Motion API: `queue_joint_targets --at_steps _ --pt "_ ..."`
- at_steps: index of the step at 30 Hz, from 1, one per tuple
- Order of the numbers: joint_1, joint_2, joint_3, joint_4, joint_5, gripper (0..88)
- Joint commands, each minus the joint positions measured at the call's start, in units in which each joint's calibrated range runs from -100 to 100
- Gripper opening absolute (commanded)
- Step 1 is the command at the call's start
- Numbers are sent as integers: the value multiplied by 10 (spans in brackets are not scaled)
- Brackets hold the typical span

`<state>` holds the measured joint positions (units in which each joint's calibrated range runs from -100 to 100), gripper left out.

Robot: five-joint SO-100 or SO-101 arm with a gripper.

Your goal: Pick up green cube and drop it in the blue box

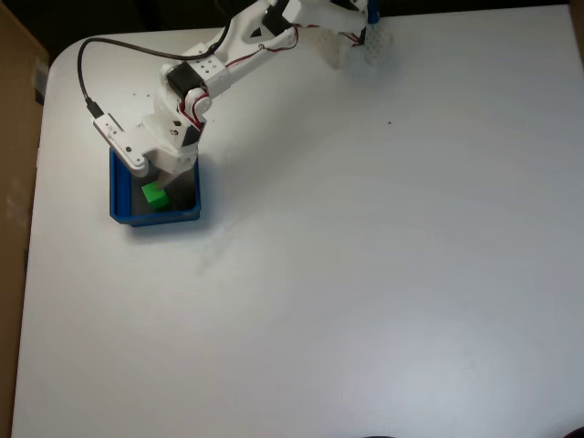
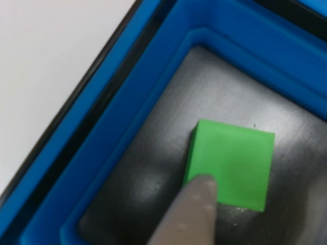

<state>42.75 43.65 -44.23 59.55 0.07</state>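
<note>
The green cube (image 1: 154, 195) lies on the grey floor inside the blue box (image 1: 164, 217) near the table's left edge in the fixed view. My white arm reaches down over the box, with the gripper (image 1: 170, 176) just above and beside the cube. In the other view the green cube (image 2: 230, 163) rests flat on the floor of the blue box (image 2: 153, 66). One grey fingertip (image 2: 196, 194) comes up from the bottom edge and overlaps the cube's near corner. The gripper is open and holds nothing.
The white table (image 1: 365, 274) stretches wide to the right of and below the box. A black cable (image 1: 84, 78) loops from the arm near the table's upper-left corner. The arm's base (image 1: 351, 27) sits at the top edge.
</note>
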Motion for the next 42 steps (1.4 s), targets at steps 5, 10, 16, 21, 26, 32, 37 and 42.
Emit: queue_joint_targets --at_steps 5,10,16,21,26,32,37,42 --pt "6 -36 -26 -1 -2 274" --pt "8 -78 16 0 -2 268" --pt "9 -174 143 0 -2 268" --pt "8 -288 294 -1 1 267" --pt "7 -405 428 -1 1 266" --pt "3 -543 563 -3 1 266" --pt "0 -660 667 -8 1 257" --pt "0 -771 747 -8 1 187"
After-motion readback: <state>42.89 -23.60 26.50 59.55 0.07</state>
